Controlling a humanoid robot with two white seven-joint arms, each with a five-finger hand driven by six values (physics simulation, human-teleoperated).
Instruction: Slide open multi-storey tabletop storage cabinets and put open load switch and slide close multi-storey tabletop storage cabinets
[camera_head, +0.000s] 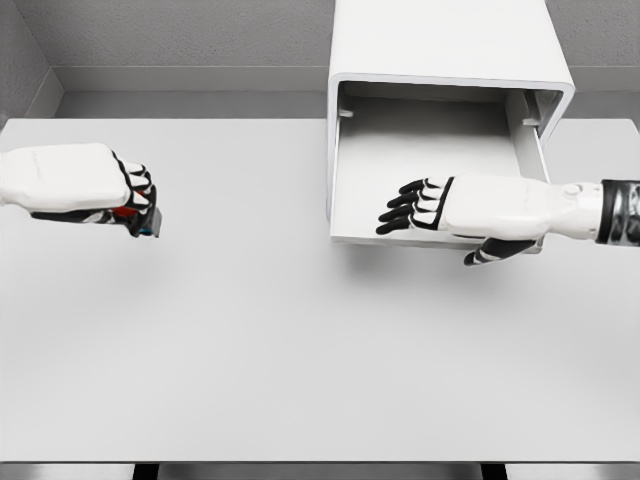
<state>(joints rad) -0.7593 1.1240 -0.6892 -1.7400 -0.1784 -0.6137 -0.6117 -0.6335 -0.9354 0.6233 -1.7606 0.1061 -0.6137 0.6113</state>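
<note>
A white storage cabinet (445, 45) stands at the back of the table, right of the middle. Its drawer (350, 190) is slid out toward me and looks bare inside. My right hand (415, 207) reaches in from the right and hovers over the drawer's front part, fingers relaxed and pointing left, holding nothing. At the far left my left hand (130, 200) is curled around a small dark load switch (147, 222) with a red part and a bluish edge, held above the table, well left of the drawer.
The white table (300, 350) spreads wide in front of the cabinet, with its front edge near the bottom of the view. A grey wall runs behind the cabinet.
</note>
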